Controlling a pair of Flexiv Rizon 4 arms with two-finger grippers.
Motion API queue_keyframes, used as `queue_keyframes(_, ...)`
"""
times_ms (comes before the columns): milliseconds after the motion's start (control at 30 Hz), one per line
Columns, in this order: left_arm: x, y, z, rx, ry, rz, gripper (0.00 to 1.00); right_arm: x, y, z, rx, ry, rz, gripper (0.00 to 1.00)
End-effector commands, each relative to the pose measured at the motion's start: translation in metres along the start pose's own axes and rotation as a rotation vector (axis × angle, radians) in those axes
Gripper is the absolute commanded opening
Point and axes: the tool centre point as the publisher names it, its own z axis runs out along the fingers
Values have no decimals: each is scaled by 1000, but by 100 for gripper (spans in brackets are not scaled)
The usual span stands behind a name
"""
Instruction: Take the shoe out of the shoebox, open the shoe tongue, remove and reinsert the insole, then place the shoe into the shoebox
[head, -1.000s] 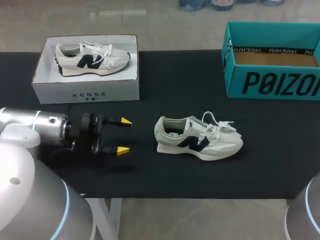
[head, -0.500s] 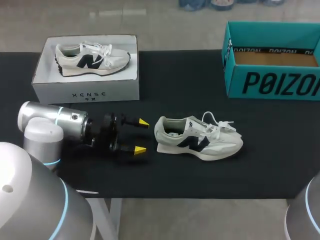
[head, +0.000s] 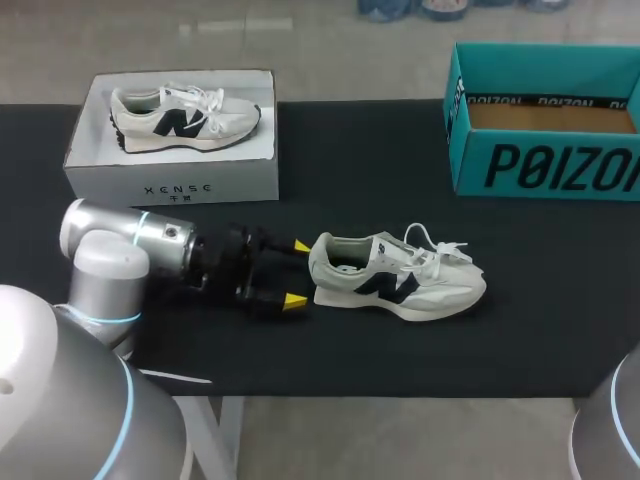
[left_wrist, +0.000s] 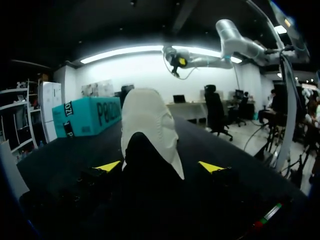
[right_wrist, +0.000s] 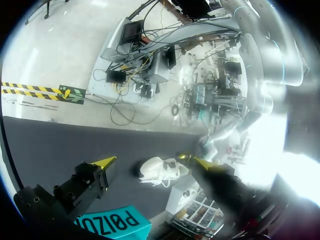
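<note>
Your shoe is out on the black table, upright on its sole. Its heel points at your left arm and its toe and loose laces point the other way. It's well clear of the teal shoebox at the far right, which stands open with bare cardboard showing inside.

The left gripper is low and level with the table, right at the heel, fingers spread wide. In the left wrist view the heel of the shoe fills the space ahead, with the left gripper showing one yellow tip on each side of it. Neither tip looks to be touching, so the fingers are apart with nothing gripped. That line-up reads as a brace: take the heel from both sides so the shoe stays put while the tongue gets pulled.

The right gripper hangs high over the table, looking down, its fingers also apart and empty. The shoe sits far below it and the teal shoebox is off to one side. That height probably keeps it clear until the tongue work.

At the far left, the white box holds a second shoe on its sole, well apart from the action.

Watch the heel: an off-centre close could shove the shoe forward.
</note>
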Motion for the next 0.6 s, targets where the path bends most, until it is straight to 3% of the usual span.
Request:
queue_keyframes(33, -2, 3, 6, 1, 0, -1, 100, -2, 8, 1, 363, 6, -1, 100)
queue_keyframes(600, 2, 5, 20, 0, 13, -4, 100, -2, 8, 1, 363, 6, -1, 100)
